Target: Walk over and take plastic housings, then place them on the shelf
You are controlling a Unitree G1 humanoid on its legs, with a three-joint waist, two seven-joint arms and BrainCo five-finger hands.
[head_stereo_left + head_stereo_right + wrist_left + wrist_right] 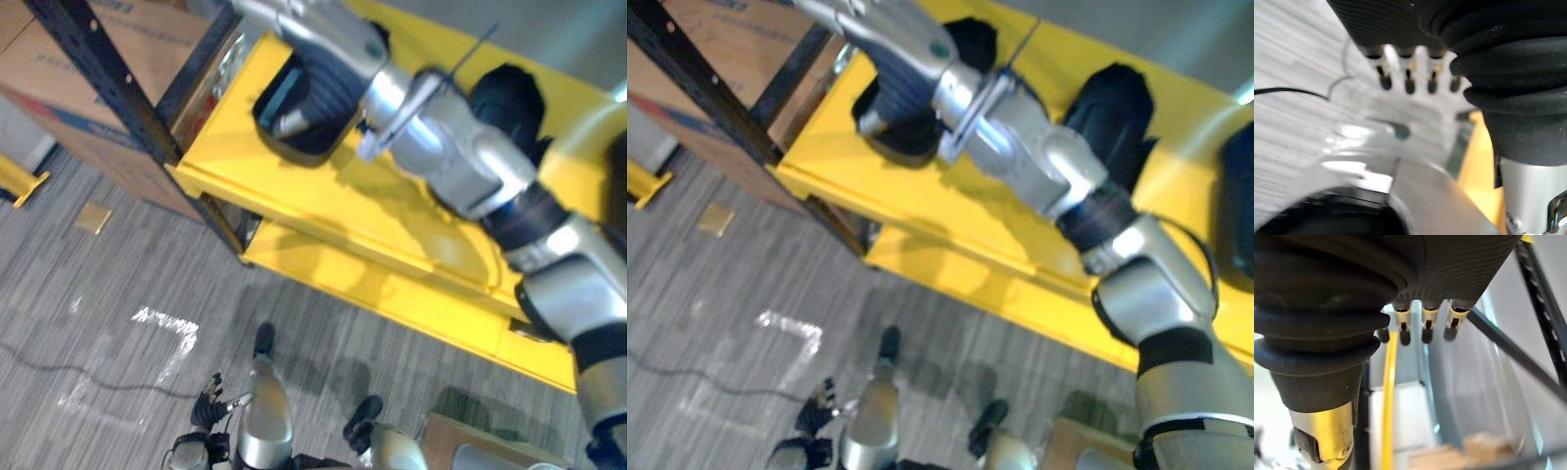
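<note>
Yellow shelf (294, 186) holds 2 housings (1112, 108), apart from the one by the right hand (890, 98); its fingers hang relaxed, empty.

Dark print is seen on the cardboard box (69, 69) beside the yellow shelf (294, 196), but none can be read.
</note>
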